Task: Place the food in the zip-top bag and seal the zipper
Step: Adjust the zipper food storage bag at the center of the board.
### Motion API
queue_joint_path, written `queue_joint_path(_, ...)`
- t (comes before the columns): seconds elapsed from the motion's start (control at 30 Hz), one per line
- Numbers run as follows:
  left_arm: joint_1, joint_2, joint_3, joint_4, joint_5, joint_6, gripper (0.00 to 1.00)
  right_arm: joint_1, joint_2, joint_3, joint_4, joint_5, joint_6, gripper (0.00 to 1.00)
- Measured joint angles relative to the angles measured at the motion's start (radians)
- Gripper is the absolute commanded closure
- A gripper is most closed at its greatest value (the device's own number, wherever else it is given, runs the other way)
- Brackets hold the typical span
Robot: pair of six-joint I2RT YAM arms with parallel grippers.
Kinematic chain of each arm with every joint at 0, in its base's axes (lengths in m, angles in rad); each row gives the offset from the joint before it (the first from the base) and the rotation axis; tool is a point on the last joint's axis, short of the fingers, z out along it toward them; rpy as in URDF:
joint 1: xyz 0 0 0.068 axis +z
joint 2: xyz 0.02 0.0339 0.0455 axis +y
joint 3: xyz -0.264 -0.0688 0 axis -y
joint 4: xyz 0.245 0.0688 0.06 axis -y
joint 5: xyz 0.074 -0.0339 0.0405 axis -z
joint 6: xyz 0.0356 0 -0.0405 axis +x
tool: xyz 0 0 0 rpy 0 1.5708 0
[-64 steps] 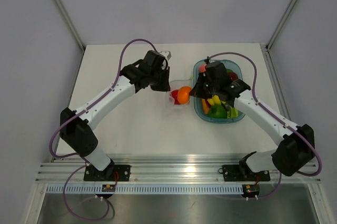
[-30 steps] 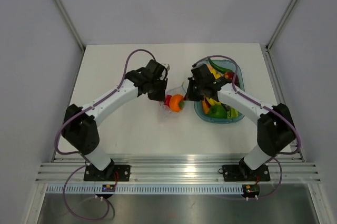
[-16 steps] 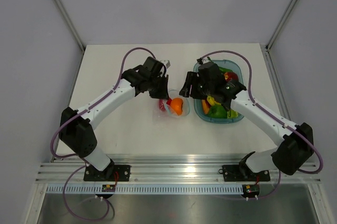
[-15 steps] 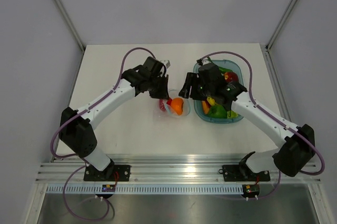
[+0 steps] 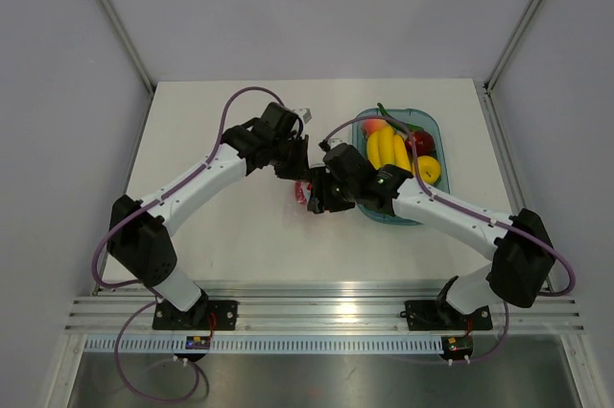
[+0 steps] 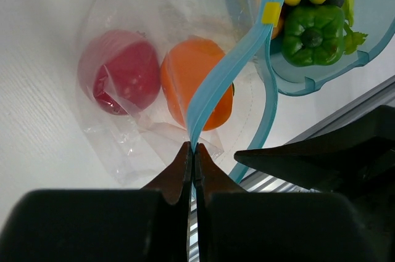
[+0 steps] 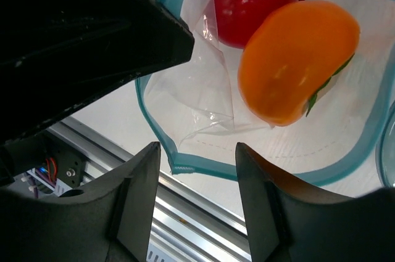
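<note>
The zip-top bag (image 6: 117, 142) is held open by its zipper (image 6: 222, 80), pinched in the left gripper (image 6: 192, 157); the right gripper (image 7: 196, 151) is parted, empty.

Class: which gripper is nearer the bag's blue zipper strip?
Left. The left gripper pinches the zipper strip itself; the right gripper hovers open over the mouth of the bag.

Bright, even overhead light. Soft, short shadows lie under the arms on the white surface (image 5: 240, 226). Wrist views are sharp ahead of the jaws, but the jaws themselves are dark, blurred silhouettes. Faint glare on the bag (image 6: 154, 132) film ahead of the left jaws.
</note>
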Motion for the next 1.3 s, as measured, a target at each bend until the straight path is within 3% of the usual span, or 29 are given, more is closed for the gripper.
queue_joint_path(0.13, 0.002, 0.000, 0.000, 0.005, 0.013, 0.000, 1.00, 0.010, 0.038, 0.014, 0.002, 0.011, -0.034, 0.45)
queue_joint_path(0.23, 0.003, 0.000, 0.000, 0.006, 0.016, 0.000, 1.00, 0.010, 0.057, 0.023, 0.008, 0.019, -0.050, 0.69)
queue_joint_path(0.27, 0.004, 0.000, 0.000, 0.006, 0.017, 0.000, 1.00, 0.010, 0.060, 0.023, 0.011, 0.024, -0.053, 0.87)
queue_joint_path(0.33, 0.007, 0.000, 0.000, 0.009, 0.019, 0.000, 1.00, 0.010, 0.063, 0.024, 0.021, 0.040, -0.053, 1.00)
queue_joint_path(0.43, 0.017, 0.000, 0.000, 0.018, 0.026, 0.006, 0.77, 0.010, 0.064, 0.029, 0.024, 0.059, -0.048, 1.00)
queue_joint_path(0.5, 0.039, -0.005, -0.009, 0.031, 0.045, 0.011, 0.44, 0.011, 0.064, 0.030, 0.027, 0.074, -0.047, 1.00)
queue_joint_path(0.6, 0.106, -0.048, -0.062, 0.048, 0.077, 0.013, 0.27, 0.011, 0.064, 0.032, 0.035, 0.095, -0.042, 1.00)
queue_joint_path(0.7, 0.204, -0.133, -0.132, 0.047, 0.095, 0.023, 0.27, 0.011, 0.068, 0.039, 0.042, 0.101, -0.038, 1.00)
queue_joint_path(0.73, 0.236, -0.167, -0.152, 0.047, 0.094, 0.030, 0.30, 0.011, 0.074, 0.047, 0.042, 0.104, -0.036, 1.00)
queue_joint_path(0.8, 0.274, -0.239, -0.193, 0.053, 0.084, 0.051, 0.43, 0.011, 0.085, 0.064, 0.043, 0.104, -0.034, 1.00)
queue_joint_path(0.83, 0.279, -0.279, -0.220, 0.058, 0.073, 0.063, 0.61, 0.010, 0.090, 0.072, 0.045, 0.104, -0.034, 1.00)
queue_joint_path(0.93, 0.271, -0.389, -0.345, 0.101, 0.057, 0.111, 0.71, 0.006, 0.100, 0.092, 0.050, 0.093, -0.032, 1.00)
queue_joint_path(1.03, 0.241, -0.443, -0.470, 0.140, 0.037, 0.145, 0.59, -0.005, 0.100, 0.102, 0.050, 0.084, -0.030, 1.00)
queue_joint_path(1.07, 0.220, -0.444, -0.494, 0.135, 0.023, 0.157, 0.39, -0.010, 0.100, 0.105, 0.050, 0.084, -0.030, 1.00)
queue_joint_path(1.1, 0.187, -0.441, -0.508, 0.135, -0.004, 0.167, 0.34, -0.015, 0.100, 0.105, 0.050, 0.081, -0.030, 1.00)
queue_joint_path(1.17, 0.111, -0.428, -0.510, 0.139, -0.056, 0.171, 0.32, -0.025, 0.100, 0.106, 0.050, 0.071, -0.031, 1.00)
queue_joint_path(1.3, 0.043, -0.365, -0.483, 0.161, -0.117, 0.169, 0.38, -0.032, 0.100, 0.115, 0.048, 0.063, -0.031, 1.00)
